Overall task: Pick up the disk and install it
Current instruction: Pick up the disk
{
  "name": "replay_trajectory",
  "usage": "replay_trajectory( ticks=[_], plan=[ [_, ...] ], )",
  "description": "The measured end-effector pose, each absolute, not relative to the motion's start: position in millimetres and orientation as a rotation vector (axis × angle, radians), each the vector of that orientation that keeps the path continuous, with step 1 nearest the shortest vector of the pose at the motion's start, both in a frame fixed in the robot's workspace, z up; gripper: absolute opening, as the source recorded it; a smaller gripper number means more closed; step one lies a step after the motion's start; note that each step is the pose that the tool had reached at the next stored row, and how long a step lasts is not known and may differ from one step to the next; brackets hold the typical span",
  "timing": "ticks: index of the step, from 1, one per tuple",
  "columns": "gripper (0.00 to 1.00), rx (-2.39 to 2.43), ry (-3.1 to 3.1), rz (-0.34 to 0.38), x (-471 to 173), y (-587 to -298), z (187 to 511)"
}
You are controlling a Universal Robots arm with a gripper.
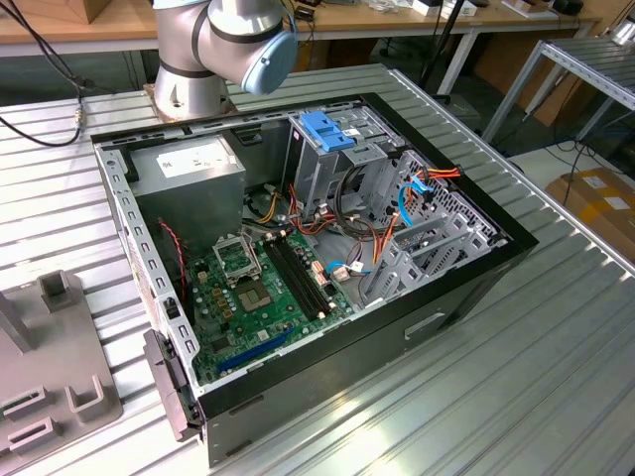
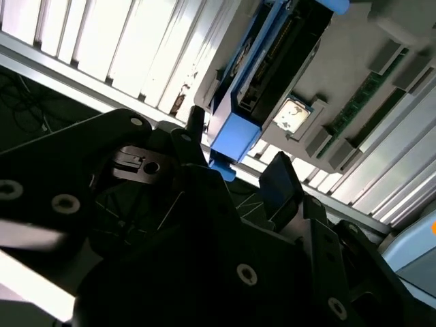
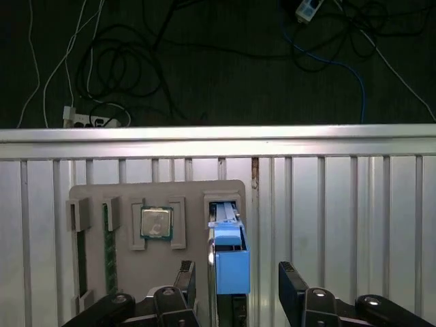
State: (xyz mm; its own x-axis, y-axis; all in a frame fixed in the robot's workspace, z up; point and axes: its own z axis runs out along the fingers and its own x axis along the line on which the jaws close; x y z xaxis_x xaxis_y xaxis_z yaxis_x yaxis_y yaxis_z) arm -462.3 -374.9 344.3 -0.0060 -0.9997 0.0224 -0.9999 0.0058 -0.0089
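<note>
The disk [image 3: 230,262] stands on edge in a slot of a grey holder tray [image 3: 191,194], its black body edged by a blue bracket. My gripper [image 3: 238,285] is open just above it. One black finger [image 3: 185,278] is on one side of the disk and the other finger [image 3: 291,286] on the other, with a gap showing at each side. In the second wrist view the disk [image 2: 255,75] rises from the tray [image 2: 354,61], and my gripper [image 2: 238,153] sits around its blue end. The open computer case [image 1: 466,288] lies on the ribbed metal table [image 1: 496,397].
The tray also holds a processor chip [image 3: 155,223] and a memory stick [image 3: 109,248]. Inside the case are a drive cage with a blue handle [image 1: 325,129], a grey power-supply box [image 1: 189,169], a green motherboard [image 1: 258,288] and loose cables [image 1: 397,208]. Beyond the table edge [image 3: 218,134], cables lie on the floor.
</note>
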Motion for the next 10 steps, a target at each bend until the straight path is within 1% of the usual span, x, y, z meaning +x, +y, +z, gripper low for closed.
replay_trajectory(
  ticks=[10],
  plan=[
    [0.6, 2.223, -2.206, 0.035, -461.6, -374.9, 344.0]
  ],
)
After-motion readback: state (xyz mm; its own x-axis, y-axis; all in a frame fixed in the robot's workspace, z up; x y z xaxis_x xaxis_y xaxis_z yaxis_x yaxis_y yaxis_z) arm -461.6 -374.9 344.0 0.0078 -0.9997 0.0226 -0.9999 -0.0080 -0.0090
